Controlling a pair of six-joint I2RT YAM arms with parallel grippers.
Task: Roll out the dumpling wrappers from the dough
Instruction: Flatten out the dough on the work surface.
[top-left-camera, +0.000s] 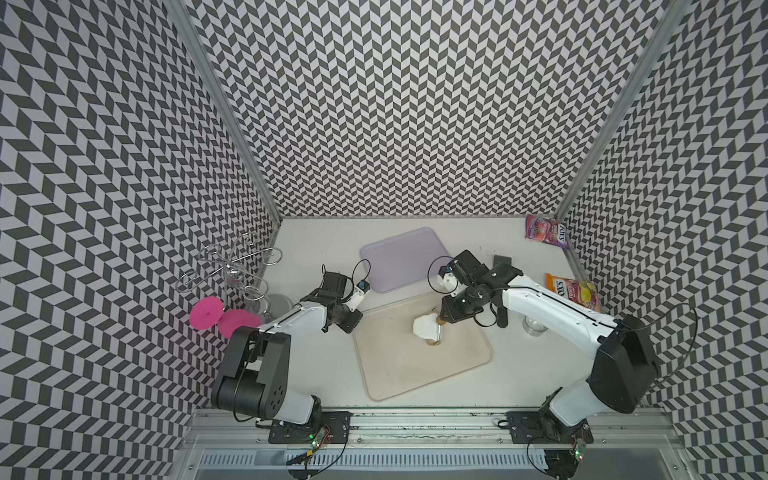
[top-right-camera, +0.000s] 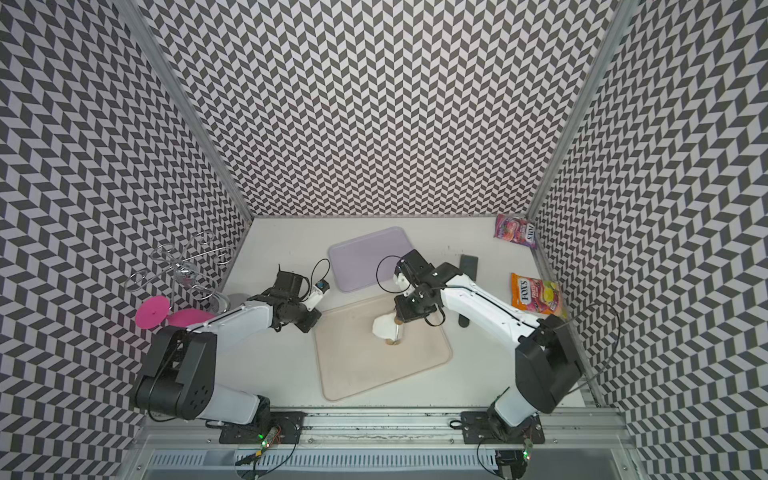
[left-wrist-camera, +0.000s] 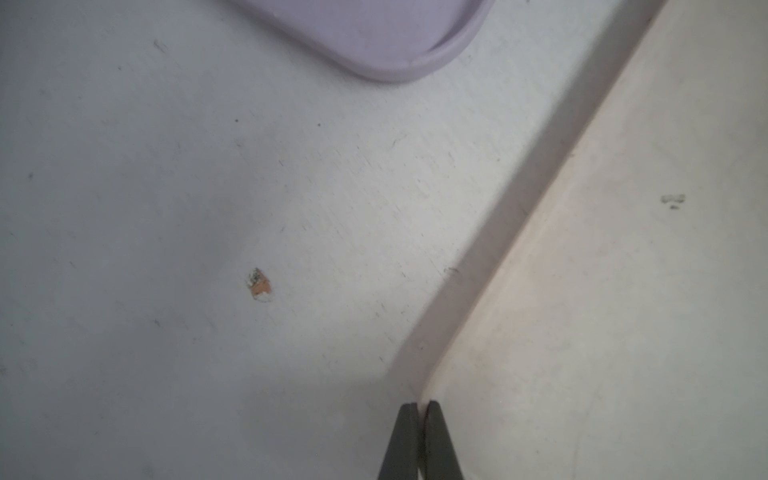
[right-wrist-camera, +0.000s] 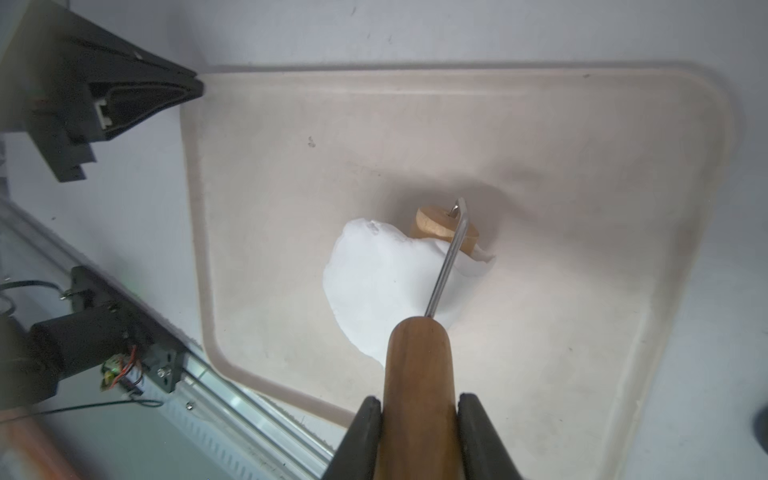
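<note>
The dough (top-left-camera: 423, 326) (top-right-camera: 383, 326) (right-wrist-camera: 382, 282) is a soft white lump, partly flattened, on the beige mat (top-left-camera: 415, 374) (top-right-camera: 374, 370) (right-wrist-camera: 540, 145). My right gripper (right-wrist-camera: 419, 401) (top-left-camera: 446, 316) (top-right-camera: 402, 316) is shut on the wooden handle (right-wrist-camera: 417, 365) of the roller. A metal rod runs from the handle over the dough to the roller's wooden barrel (right-wrist-camera: 436, 226), which the dough partly covers. My left gripper (left-wrist-camera: 420, 405) (top-left-camera: 357, 322) (top-right-camera: 316, 320) is shut on the mat's far-left edge. No dumpling wrappers are in view.
A lilac tray (top-left-camera: 399, 257) (top-right-camera: 365, 257) (left-wrist-camera: 374, 37) lies behind the mat. Two candy bags (top-left-camera: 546, 230) (top-left-camera: 573, 291), a small glass (top-left-camera: 534, 326) and a black object (top-left-camera: 503, 262) sit at the right. A wire rack (top-left-camera: 232, 266) and pink discs (top-left-camera: 205, 311) stand at the left.
</note>
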